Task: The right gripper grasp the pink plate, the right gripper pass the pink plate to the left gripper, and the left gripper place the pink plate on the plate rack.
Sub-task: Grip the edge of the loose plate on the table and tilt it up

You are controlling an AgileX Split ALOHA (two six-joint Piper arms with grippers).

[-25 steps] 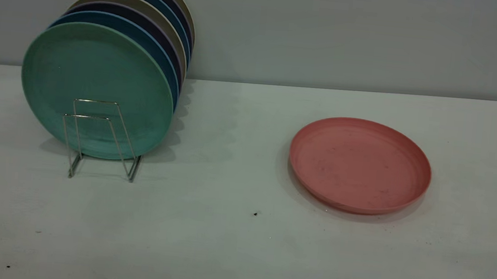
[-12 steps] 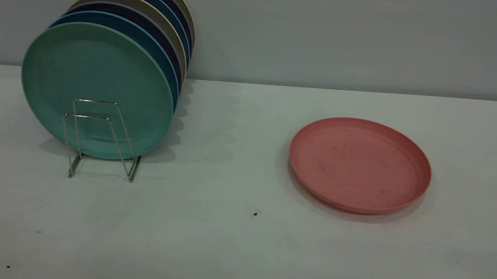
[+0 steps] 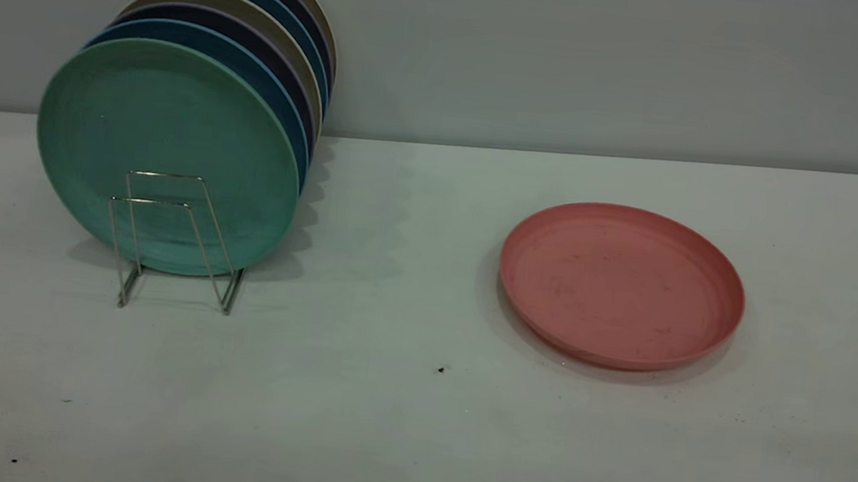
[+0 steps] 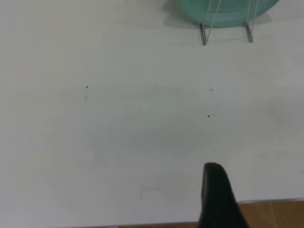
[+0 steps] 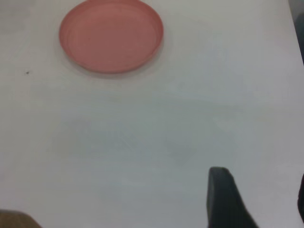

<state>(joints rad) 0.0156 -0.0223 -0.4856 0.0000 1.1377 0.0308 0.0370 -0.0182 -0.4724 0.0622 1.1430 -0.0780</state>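
A: Surface?
B: White table, grey wall behind; near edge over wood floor shows in the left wrist view.

A: Grippers?
B: Left gripper: one dark finger above the near edge, holding nothing; jaws open. Right gripper: jaws apart, empty, over bare tabletop.

A: Task items?
B: Pink plate, flat, right of centre, untouched, bare table all round. Plate rack, far left; teal-green plate upright in front, more plates behind.

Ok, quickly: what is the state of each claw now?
Left claw: open, empty.
Right claw: open, empty; pink plate lies on the table.
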